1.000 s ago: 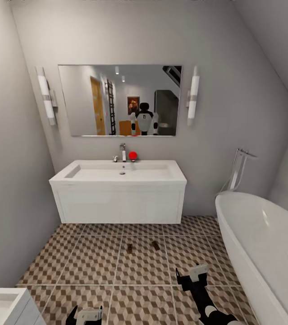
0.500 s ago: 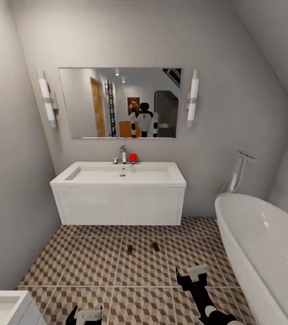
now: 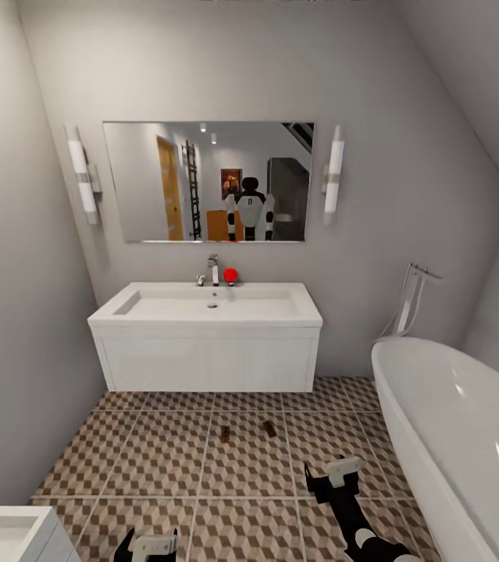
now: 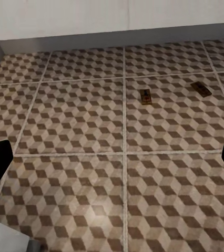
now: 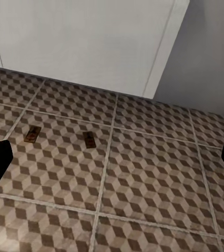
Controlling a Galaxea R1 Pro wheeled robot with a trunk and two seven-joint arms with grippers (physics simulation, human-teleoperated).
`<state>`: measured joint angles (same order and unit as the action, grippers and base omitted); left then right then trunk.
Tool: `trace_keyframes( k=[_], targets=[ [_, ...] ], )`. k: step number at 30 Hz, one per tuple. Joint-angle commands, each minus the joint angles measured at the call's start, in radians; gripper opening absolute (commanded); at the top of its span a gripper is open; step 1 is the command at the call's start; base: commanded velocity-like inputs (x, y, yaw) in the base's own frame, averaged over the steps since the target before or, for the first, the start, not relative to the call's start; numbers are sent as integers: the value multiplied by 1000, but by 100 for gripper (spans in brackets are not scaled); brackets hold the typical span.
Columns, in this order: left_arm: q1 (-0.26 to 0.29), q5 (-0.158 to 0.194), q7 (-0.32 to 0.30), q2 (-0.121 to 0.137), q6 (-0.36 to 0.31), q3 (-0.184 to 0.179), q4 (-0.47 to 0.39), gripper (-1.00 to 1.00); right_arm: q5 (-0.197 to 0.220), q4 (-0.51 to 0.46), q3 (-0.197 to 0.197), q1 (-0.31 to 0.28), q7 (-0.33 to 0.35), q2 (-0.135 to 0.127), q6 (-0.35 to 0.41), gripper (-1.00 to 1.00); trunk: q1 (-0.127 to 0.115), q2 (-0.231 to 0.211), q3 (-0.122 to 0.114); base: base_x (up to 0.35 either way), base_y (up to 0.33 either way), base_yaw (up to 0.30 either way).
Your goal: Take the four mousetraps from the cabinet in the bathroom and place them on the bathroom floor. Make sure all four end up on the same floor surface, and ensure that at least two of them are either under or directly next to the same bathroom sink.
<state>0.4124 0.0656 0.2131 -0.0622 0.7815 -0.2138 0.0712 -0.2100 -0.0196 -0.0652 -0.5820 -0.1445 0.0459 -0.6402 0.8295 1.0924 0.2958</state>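
Bathroom seen from the robot's head: white wall-hung bathroom sink [image 3: 206, 312] with chrome tap straight ahead, mirror [image 3: 208, 181] above, white bathtub [image 3: 452, 421] along the right side. Two mousetraps on the bathroom floor [image 3: 163, 460] just in front of the sink, near each other but apart: one [image 3: 224, 432] under the tap line, the other [image 3: 269, 426] slightly toward the tub. Same pair visible from the left wrist [image 4: 146, 97] [image 4: 201, 88] and from the right wrist [image 5: 32, 134] [image 5: 90, 139]. Both lying flat on cube-patterned tile. Judged halfway: two traps down beside the sink, two more likely to fetch from the cabinet. Best done next by turning the base away cleanly, keeping wheels and arms well clear of the placed traps. Left gripper [image 3: 154, 544] low at the frame's bottom edge, fingers spread, empty. Right gripper [image 3: 335, 478] raised forward on a bent arm, wrist angled toward the floor, fingers parted, holding nothing.
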Motion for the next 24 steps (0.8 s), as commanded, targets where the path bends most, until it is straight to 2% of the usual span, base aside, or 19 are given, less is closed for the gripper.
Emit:
trace_keyframes(
  k=[1, 24],
  targets=[
    [2, 7, 2, -1, 5, -9, 4, 100, -6, 1, -6, -1, -10, 0, -1, 100, -4, -6, -2, 0, 0, 0],
    [2, 7, 2, -1, 5, -9, 4, 100, -6, 1, -7, -1, -10, 0, -1, 100, -92, -167, -74, 0, 0, 0]
  ],
)
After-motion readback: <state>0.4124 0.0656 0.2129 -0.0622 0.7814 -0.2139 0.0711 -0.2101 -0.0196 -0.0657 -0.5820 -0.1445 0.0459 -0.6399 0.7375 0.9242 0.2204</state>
